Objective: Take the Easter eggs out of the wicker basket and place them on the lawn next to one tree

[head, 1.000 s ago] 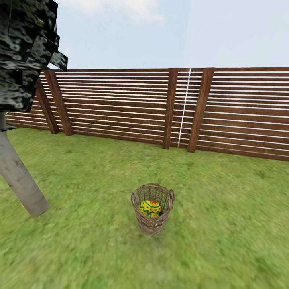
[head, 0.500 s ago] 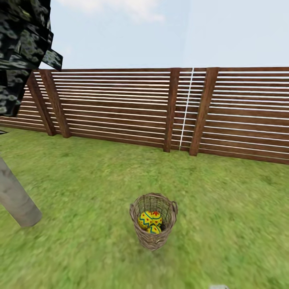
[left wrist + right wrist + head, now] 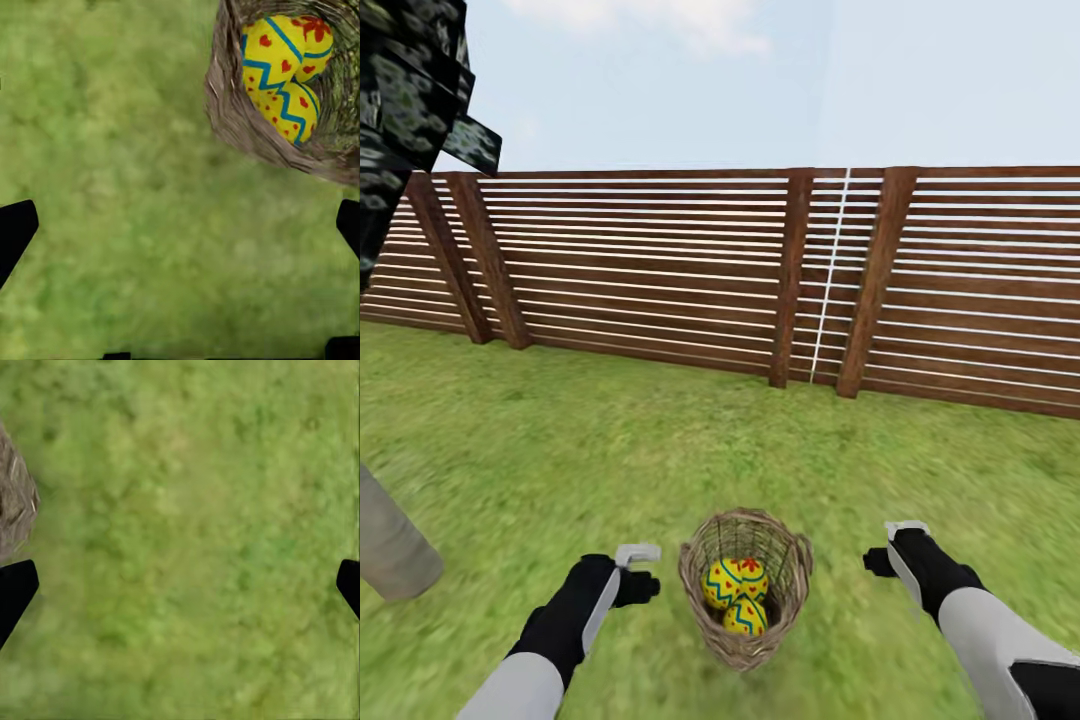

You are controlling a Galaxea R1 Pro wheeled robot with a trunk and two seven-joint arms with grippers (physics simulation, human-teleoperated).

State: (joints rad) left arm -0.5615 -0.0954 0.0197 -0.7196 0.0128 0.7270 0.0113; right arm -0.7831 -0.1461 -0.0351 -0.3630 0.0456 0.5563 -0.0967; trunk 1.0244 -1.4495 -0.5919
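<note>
Brown woven twigs make the wicker basket point(image 3: 745, 588), which stands upright on the lawn point(image 3: 660, 450) in the head view, well away from the slat fence point(image 3: 660, 270) at the lawn's far edge. Three Easter eggs point(image 3: 736, 582) can be seen down inside it, packed close together, yellow with blue zigzags and red marks. The left gripper point(image 3: 637, 553) is just beside the basket on one side and the right gripper point(image 3: 906, 527) is near it on the other side. The arms probably sit this way so either one can reach in for an egg. A tree trunk point(image 3: 390, 545) stands at the left edge of the lawn, with dark leaves point(image 3: 405, 110) high above. It looks like a good spot to put the eggs.

From the left wrist view, the basket point(image 3: 240, 124) is off to one side, not between the fingers. Three eggs point(image 3: 285, 71) show inside, packed close together. The dark fingertips point(image 3: 15, 229) are spread wide with only grass between them, so this hand holds nothing and must slide over the rim first.

From the right wrist view, there is mostly grass point(image 3: 195, 525), with a bit of basket wall point(image 3: 13, 514) at one edge. Its fingertips point(image 3: 15, 589) are spread wide too, holding nothing.

No egg is out yet.
</note>
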